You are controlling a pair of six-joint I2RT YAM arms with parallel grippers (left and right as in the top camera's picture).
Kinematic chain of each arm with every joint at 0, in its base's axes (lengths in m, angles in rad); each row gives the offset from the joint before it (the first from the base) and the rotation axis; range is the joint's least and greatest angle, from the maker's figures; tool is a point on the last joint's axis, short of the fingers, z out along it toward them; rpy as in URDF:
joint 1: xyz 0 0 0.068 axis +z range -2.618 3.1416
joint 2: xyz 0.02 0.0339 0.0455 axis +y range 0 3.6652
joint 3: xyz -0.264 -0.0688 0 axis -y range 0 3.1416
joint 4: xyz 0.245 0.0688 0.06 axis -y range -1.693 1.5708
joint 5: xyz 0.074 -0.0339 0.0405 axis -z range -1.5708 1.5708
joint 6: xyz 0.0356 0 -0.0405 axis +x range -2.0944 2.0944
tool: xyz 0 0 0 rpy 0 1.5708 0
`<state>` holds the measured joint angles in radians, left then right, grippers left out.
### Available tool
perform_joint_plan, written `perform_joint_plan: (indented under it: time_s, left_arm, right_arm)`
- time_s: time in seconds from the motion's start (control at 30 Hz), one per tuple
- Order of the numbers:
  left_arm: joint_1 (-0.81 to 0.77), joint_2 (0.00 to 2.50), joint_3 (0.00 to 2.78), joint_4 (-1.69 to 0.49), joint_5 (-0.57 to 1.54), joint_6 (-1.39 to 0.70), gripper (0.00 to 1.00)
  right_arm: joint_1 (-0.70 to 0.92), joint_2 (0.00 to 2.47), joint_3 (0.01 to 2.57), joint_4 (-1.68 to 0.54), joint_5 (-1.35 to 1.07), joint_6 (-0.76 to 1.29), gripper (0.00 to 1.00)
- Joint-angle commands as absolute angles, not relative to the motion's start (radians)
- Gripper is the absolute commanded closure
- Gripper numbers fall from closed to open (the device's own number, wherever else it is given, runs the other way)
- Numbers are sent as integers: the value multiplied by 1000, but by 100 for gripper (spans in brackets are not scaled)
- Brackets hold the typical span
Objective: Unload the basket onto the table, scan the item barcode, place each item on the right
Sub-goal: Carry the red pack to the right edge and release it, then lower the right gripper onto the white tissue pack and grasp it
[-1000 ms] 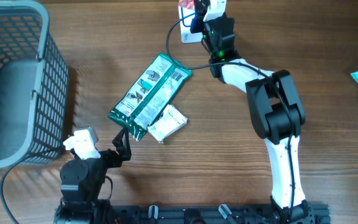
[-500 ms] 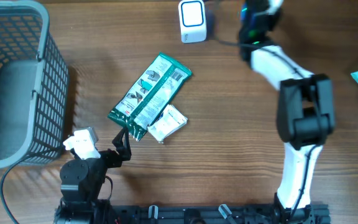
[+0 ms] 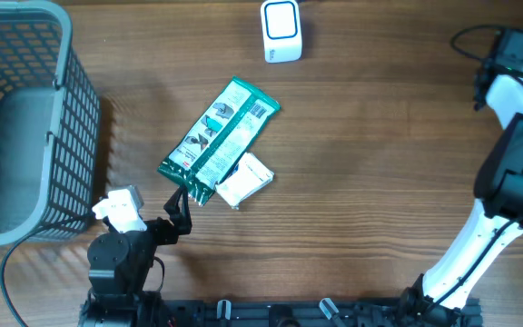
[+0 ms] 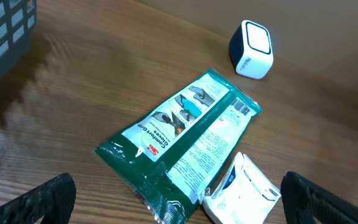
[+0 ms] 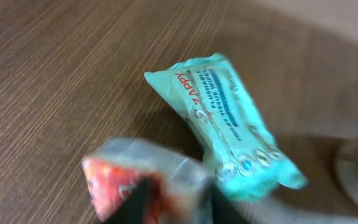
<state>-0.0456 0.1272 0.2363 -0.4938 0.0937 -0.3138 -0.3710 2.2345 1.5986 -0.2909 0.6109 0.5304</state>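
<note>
The white barcode scanner (image 3: 281, 30) stands at the table's far edge, also showing in the left wrist view as the scanner (image 4: 252, 48). My right gripper (image 3: 518, 47) is far off to its right. In the right wrist view a blurred red-and-clear packet (image 5: 114, 180) lies across the right gripper (image 5: 182, 202), whose two dark fingers stand apart. My left gripper (image 4: 180, 205) rests wide open near the front edge, just short of a green glove pack (image 4: 179, 134) and a white packet (image 4: 244, 196).
A teal wipes pack (image 5: 229, 124) lies on the wood right under the right gripper. A grey mesh basket (image 3: 71, 136) stands at the left. The green pack (image 3: 218, 141) and white packet (image 3: 245, 179) lie mid-table.
The right arm has swung from the scanner to the table's far right with the packet, and its fingers have parted. The left arm has not moved.
</note>
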Motion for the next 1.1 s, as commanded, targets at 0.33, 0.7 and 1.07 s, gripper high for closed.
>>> perform_joint_plan:
  time_s: [0.33,0.7,1.07]
  left_arm:
    - [-41,125,232,-491,80,-323,0]
    - [-41,125,232,-491,80,-323,0]
    - [-41,125,232,-491,80,-323,0]
  right_arm:
    - [-270,1850,1620,-480,-463,554,0]
    - [154,1744,1583,-1087,-534,913,0]
    - [690,1766,1376,-874,-294,1303,0]
